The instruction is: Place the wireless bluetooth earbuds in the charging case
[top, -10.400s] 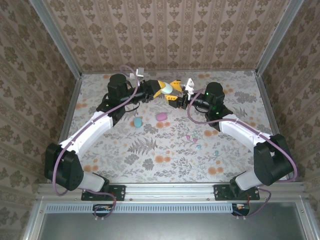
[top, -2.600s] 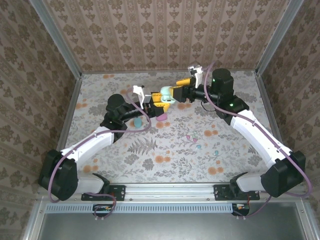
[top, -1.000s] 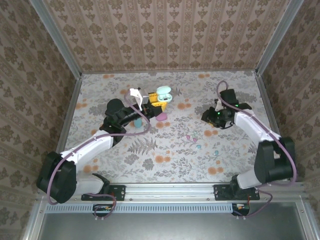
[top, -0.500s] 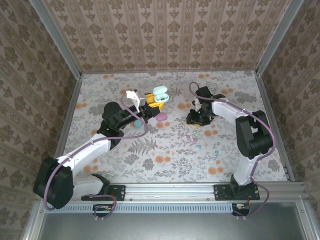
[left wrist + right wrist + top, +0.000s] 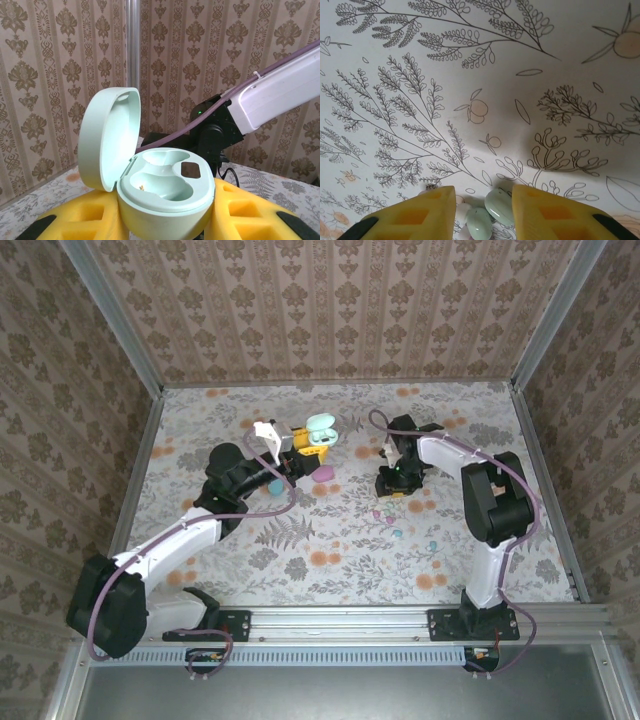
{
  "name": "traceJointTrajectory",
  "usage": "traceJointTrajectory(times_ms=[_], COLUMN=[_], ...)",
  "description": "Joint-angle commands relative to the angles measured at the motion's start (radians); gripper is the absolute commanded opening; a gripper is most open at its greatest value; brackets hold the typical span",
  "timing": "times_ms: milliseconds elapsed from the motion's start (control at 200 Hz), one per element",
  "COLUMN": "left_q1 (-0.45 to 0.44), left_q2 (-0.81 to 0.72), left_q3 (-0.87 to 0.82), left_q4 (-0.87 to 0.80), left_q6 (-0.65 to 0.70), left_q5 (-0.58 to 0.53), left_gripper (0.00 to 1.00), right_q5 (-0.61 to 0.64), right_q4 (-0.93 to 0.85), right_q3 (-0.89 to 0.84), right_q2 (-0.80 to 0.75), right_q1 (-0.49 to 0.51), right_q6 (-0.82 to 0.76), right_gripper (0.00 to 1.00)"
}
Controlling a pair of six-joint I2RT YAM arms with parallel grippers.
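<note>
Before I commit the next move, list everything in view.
mint green egg-shaped plastic charging case: one, lid open, held in left gripper
light blue pebble-shaped case: one, on floral-print table
pink pebble-shaped case: one, on table, right of the blue case
mint green plastic earbuds: two, on table between right gripper fingers
other tiny pastel earbuds: pink and blue, loose on table near right gripper; too small to count
left gripper: yellow fingers, shut on the mint case
right gripper: yellow fingers, open, pointing down

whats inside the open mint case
The mint case shows two empty wells, a gold speck in one, and a dark square hole. Its near rim hides their deepest parts.
</note>
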Motion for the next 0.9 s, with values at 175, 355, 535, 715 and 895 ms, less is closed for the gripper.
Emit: traceJointTrajectory(times_ms=[175,355,535,715,895], left_q1=[0.006,0.006,0.006,0.005,0.006], left_q2=[-0.032,-0.038,-0.038,-0.030,-0.026], left_q3=[0.012,0.010,0.012,0.018,0.022], left_q4=[0.005,-0.001,-0.003,-0.003,-0.005], left_q6=[0.013,0.014,0.015,0.010,0.009], left_q5=[-0.004,-0.007,-0.006,-0.002,0.002], left_gripper=[0.30,0.30,0.31,0.30,0.30], right_q5=[0.019,0.033,0.045,0.051,0.035], right_q4=[-0.078,-0.087,-0.085,-0.087,-0.085], right_q3=[0.051,0.041,0.022,0.007,-0.010], right_q2=[0.058,0.061,0.044,0.028,0.013], right_q1=[0.005,0.006,0.006,0.006,0.006], right_q6=[-0.073,-0.071,-0.062,-0.053,-0.040], right_gripper=[0.35,0.34,0.33,0.32,0.32])
